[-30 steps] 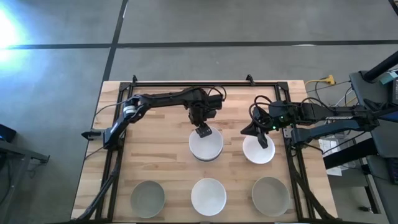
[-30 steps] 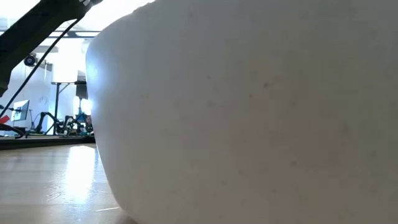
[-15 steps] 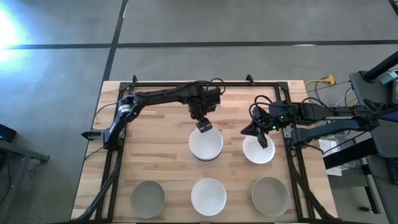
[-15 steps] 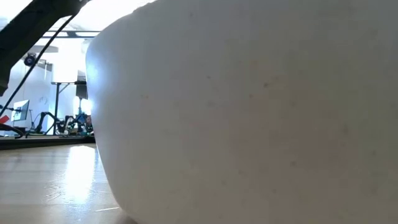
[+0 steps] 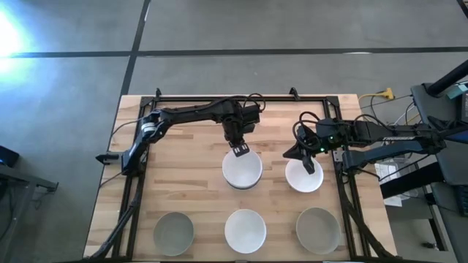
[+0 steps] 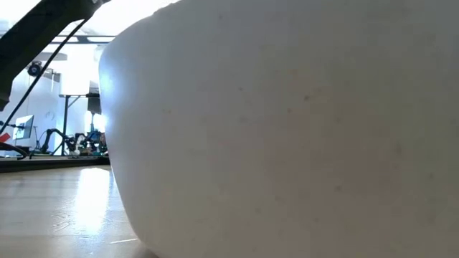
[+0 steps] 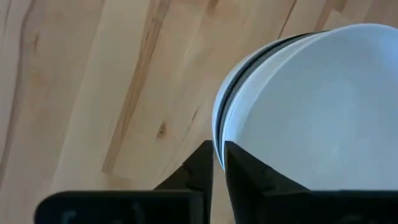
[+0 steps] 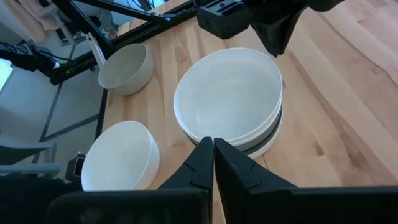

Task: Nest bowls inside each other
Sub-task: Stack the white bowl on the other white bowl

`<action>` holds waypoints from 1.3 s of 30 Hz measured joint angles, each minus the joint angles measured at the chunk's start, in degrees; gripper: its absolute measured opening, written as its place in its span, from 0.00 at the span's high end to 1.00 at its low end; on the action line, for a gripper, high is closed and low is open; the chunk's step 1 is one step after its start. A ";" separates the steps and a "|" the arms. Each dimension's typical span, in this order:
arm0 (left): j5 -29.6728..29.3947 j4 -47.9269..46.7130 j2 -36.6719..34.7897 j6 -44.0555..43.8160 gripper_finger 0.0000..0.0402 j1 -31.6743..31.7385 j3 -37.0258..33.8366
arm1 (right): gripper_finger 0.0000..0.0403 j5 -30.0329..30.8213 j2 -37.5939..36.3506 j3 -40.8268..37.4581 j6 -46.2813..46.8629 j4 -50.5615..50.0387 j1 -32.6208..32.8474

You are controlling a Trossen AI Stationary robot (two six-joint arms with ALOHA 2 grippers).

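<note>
White, with a dark rim showing beneath it, the stack of bowls (image 5: 242, 169) sits mid-table. I see my left gripper (image 5: 239, 149) at the stack's far rim, its fingers closing on it. Just right of the stack, my right gripper (image 5: 308, 165) hovers over a lone white bowl (image 5: 304, 177), fingers clenched on nothing.

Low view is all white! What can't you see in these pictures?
- Low view: one white bowl right against the lens hides nearly everything behind it.
- High view: the centre stack shows only its top bowl, which covers those beneath, so their number is unclear.
- Left wrist view: that stack runs off the picture's edge.
</note>
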 joint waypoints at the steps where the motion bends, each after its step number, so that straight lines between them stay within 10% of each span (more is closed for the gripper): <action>1: 0.51 -0.02 0.00 0.00 0.94 0.00 -0.03 | 0.98 0.00 0.00 0.00 0.00 0.00 0.00; 19: 0.48 -1.18 -0.78 -0.53 1.00 0.37 -1.84 | 0.98 -0.02 0.00 0.00 1.93 0.00 0.00; 39: -9.49 -0.66 -22.98 1.22 1.00 0.35 -6.63 | 0.98 2.11 0.44 0.02 2.54 14.61 0.02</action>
